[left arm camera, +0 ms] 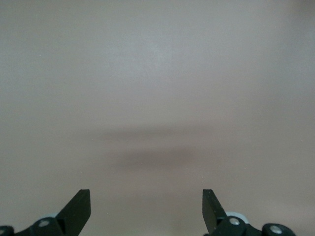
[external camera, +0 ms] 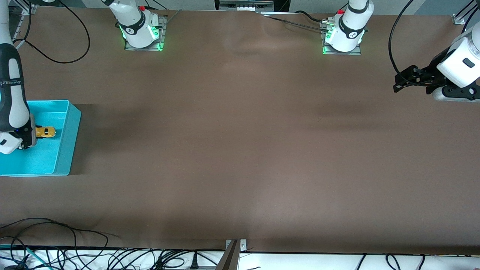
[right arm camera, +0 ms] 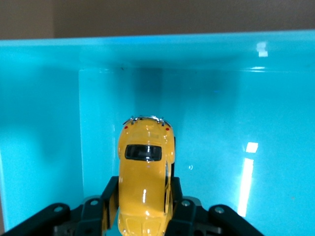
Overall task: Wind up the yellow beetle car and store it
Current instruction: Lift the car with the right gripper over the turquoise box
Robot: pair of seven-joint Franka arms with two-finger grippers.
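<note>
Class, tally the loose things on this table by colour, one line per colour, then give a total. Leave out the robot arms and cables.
Yellow: 1, the toy car, held in the shut right gripper inside the bin.
Turquoise: 1, the bin.
Total: 2

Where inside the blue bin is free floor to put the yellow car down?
The turquoise bin holds nothing but the yellow beetle car, shut in the right gripper. Bare floor lies between car and walls. The left gripper waits open over bare table.
</note>
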